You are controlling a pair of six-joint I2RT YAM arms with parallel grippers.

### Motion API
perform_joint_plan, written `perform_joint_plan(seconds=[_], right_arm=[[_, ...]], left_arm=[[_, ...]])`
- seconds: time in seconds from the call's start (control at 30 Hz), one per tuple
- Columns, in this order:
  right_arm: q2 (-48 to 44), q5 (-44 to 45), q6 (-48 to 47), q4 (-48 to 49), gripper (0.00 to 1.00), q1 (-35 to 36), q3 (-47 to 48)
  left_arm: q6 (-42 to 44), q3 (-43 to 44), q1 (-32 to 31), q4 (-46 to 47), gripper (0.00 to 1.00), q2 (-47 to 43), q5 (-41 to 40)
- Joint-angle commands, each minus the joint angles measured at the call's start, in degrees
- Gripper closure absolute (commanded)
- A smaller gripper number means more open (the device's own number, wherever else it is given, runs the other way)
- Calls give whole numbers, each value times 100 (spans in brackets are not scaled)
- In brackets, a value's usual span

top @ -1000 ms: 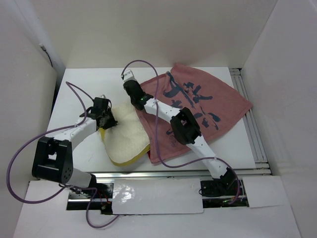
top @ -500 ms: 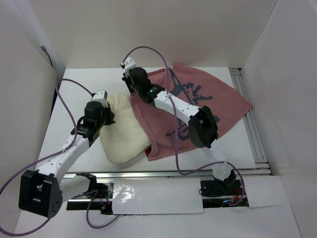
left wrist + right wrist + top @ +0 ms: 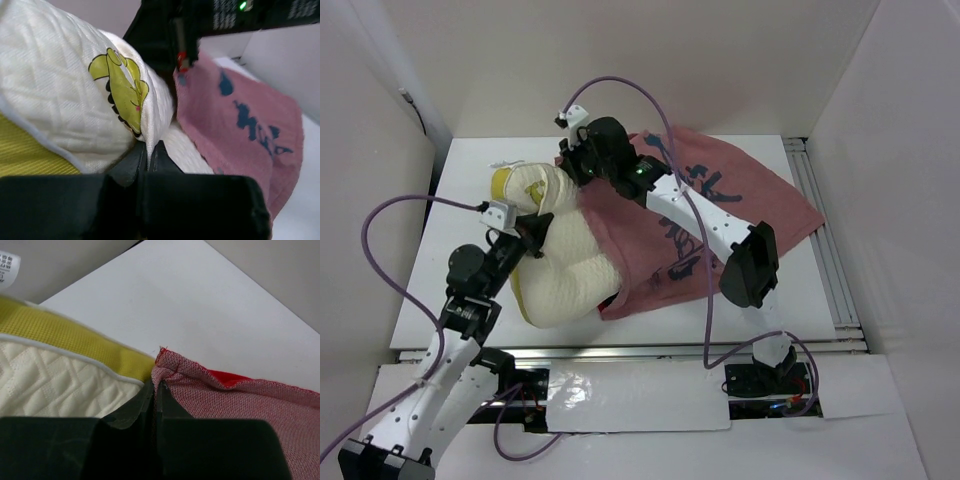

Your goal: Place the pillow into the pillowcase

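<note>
The cream quilted pillow (image 3: 570,270) with a yellow edge lies at the table's left middle, its far corner with a yellow mark (image 3: 525,188) lifted. My left gripper (image 3: 532,232) is shut on a fold of the pillow (image 3: 60,95) beside that mark (image 3: 122,90). The dull pink pillowcase (image 3: 740,215) with dark blue marks spreads to the right, its near-left part lying over the pillow. My right gripper (image 3: 582,160) is shut on the pillowcase's hem corner (image 3: 167,365), right beside the pillow's yellow edge (image 3: 70,335). Red inner cloth (image 3: 227,377) shows at the opening.
White walls enclose the table (image 3: 460,200) on the left, back and right. A metal rail (image 3: 830,250) runs along the right edge. Purple cables (image 3: 620,90) loop over both arms. A white care label (image 3: 7,267) shows at the pillow's far end.
My left arm rose and lifted the pillow's far corner, showing the yellow mark. My right gripper moved up and back with the pillowcase hem, drawing it over the pillow.
</note>
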Motion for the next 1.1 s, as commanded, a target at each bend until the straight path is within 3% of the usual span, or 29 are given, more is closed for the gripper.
perform_joint_plan(seconds=[0.0,0.2,0.4,0.53,0.67,0.87,0.97,1.07], right_arm=[[-663,-1166,194,-418,100,476,488],[-979,-1158,475,-831,100,924,769],[-926,-1376,959,-1261,100,986,1656],[-926,-1729,1239,-1403,100,925,1834],[-874,-1817,1494,-1456,100,548,1220],[-575,-1431,1495,-1430,100,45,481],[-434,-1833,1495,-1359,100,-86,594],[-373,-2710,1635,-1105,100,-86,656]], left_arm=[[-53,129,-86,1727,100,-284,774],[-923,-213,-138,2640,100,171,134],[-1170,-1048,-288,3975,100,822,-789],[-1477,-1418,-288,5092,100,1358,94],[-1776,-1593,-288,6121,100,1377,914],[-1646,-1699,-288,5587,100,174,1381],[-1566,-1805,-288,5227,100,-372,1259],[-1566,-1937,-288,5226,100,-286,1003]])
